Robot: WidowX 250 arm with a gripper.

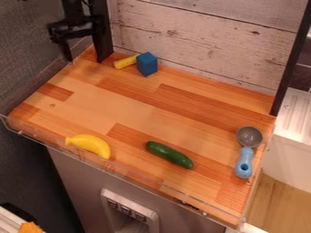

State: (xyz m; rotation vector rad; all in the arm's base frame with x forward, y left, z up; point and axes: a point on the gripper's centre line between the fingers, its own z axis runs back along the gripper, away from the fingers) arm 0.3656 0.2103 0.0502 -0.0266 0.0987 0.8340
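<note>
black gripper [83, 57], seemingly spread wide, upper left, nearest yellow stick [124, 62] beside blue block [147, 64]

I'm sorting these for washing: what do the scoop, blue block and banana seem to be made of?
Scoop: the grey bowl could be metal or plastic; the smooth, evenly blue handle suggests plastic.
Blue block: perhaps matte painted wood, given its flat, evenly coloured faces.
Banana: probably smooth moulded plastic, by its uniform yellow and simple shape.

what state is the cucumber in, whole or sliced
Whole: the cucumber lies in one piece on the wooden surface, with no cut showing.
</note>
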